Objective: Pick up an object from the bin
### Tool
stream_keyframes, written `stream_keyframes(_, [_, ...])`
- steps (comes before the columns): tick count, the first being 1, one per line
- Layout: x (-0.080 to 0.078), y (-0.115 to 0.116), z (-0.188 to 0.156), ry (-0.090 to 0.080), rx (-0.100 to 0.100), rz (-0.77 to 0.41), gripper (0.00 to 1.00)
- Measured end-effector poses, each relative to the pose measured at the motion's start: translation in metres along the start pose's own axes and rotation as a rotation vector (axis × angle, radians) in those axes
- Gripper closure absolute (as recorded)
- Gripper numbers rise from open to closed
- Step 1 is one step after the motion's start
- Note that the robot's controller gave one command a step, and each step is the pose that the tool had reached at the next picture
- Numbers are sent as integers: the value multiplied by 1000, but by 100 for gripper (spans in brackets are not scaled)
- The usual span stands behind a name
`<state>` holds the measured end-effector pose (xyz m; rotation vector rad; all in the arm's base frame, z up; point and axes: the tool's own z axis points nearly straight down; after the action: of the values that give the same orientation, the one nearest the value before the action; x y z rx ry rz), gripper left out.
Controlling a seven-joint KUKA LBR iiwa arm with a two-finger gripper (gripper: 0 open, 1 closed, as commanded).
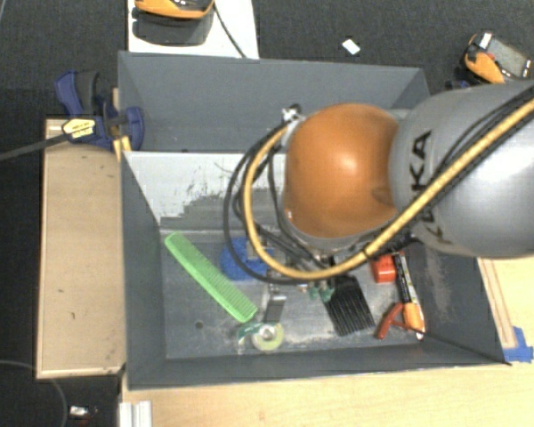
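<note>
My gripper (295, 269) hangs low over the middle of the bin floor, with just its dark body showing. A small blue object (238, 261) lies right at its left. A long green comb (209, 275) lies slanted further left. Below the gripper a silver metal piece (274, 307) rests above a pale round tape roll with a green part (265, 334). A black ribbed brush (349, 307) lies at its lower right. What is directly under the gripper is hidden.
Orange-handled pliers (400, 314) and a small red-orange block (383, 268) lie by the bin's right wall. The arm with its orange cover and cables fills the bin's upper right. Bare floor shows at the left, around the comb.
</note>
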<state>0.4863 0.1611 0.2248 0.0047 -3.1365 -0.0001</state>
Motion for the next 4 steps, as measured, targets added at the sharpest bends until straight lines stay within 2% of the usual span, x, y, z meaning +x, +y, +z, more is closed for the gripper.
stream_keyframes(1, [-2, -1, -4, -7, -1, 5, 0])
stream_keyframes(2, [1, -2, 76, -10, -3, 128, 0])
stream_keyframes(3, [-95, -24, 66, -16, -4, 120, 0])
stream_keyframes(4, [-28, -19, 90, -2, -2, 205, 0])
